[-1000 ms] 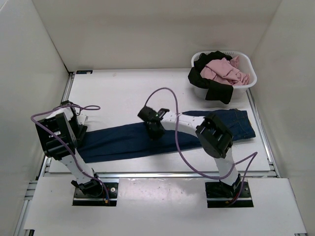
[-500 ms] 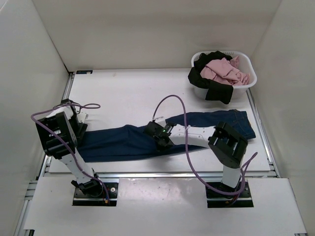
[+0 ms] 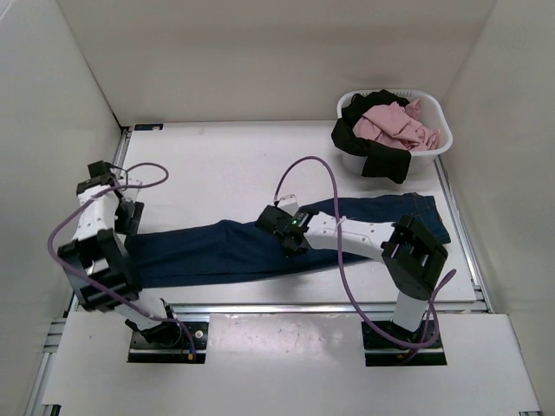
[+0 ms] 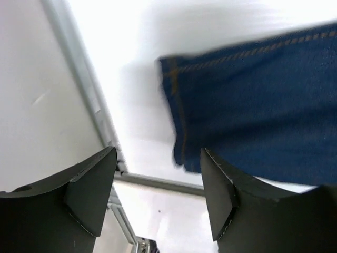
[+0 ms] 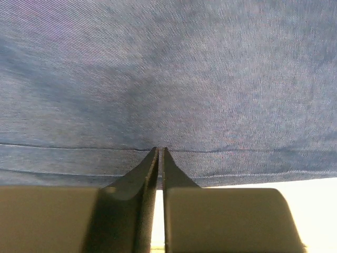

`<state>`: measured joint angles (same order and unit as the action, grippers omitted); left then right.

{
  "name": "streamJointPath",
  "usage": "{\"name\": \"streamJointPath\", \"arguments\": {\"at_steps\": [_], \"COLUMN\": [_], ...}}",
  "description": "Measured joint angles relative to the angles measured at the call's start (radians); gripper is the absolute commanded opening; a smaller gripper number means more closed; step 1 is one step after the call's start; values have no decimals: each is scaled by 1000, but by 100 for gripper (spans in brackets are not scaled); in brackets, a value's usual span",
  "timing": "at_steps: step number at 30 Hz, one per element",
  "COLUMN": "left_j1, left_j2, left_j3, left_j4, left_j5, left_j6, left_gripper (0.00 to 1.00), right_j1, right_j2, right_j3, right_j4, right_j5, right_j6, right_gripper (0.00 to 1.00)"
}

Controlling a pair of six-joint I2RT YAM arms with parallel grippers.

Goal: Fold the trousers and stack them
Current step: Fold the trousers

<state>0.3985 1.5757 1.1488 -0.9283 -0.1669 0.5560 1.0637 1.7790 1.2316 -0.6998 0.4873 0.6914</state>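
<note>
Moved: left gripper (image 4: pixel 158 155) has drawn back off the trousers (image 3: pixel 208 251) hem, spread and empty; right gripper (image 5: pixel 159 152) nearly pressed together, any pinched cloth hidden.

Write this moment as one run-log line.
left gripper: open, near trousers hem | right gripper: shut, tips just above trousers' middle | trousers: laid out long

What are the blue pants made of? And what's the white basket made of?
The trousers look like denim: dark blue, matte, with a fine diagonal weave and tan stitching along the hem. The basket looks like white plastic, smooth and stiff, though it is too small to be sure.
</note>
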Motion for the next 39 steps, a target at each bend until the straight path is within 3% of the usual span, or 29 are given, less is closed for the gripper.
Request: {"name": "streamJointPath", "arguments": {"at_steps": [7, 11, 17, 21, 24, 27, 31, 37, 39], "left_j1": [182, 290, 380, 397, 397, 397, 397, 397, 397], "left_j2": [-157, -109, -11, -1, 0, 2, 8, 8, 8], "left_j3": [-100, -193, -211, -212, -213, -223, -227, -227, -227], "left_j4": [-52, -93, -107, -119, -117, -107, -79, -40, -33], "left_j5": [103, 195, 307, 367, 388, 389, 373, 357, 357], "left_j6": [36, 63, 93, 120, 133, 137, 135, 135, 135], "left_gripper": [77, 76, 71, 64, 60, 60, 67, 67, 63], "right_j1": [-6, -6, 31, 103, 159, 198, 200, 192, 192], "right_j2": [-6, -8, -5, 65, 157, 200, 233, 264, 280], "right_j3": [27, 16, 18, 124, 240, 267, 267, 280, 293], "right_j4": [21, 49, 55, 36, 39, 45, 40, 14, 3], "right_j5": [-51, -105, -159, -200, -207, -208, -209, -167, -140], "right_j6": [-52, -95, -182, -284, -361, -407, -451, -463, -462], "right_gripper": [28, 36, 58, 58, 48, 46, 46, 37, 32]}}
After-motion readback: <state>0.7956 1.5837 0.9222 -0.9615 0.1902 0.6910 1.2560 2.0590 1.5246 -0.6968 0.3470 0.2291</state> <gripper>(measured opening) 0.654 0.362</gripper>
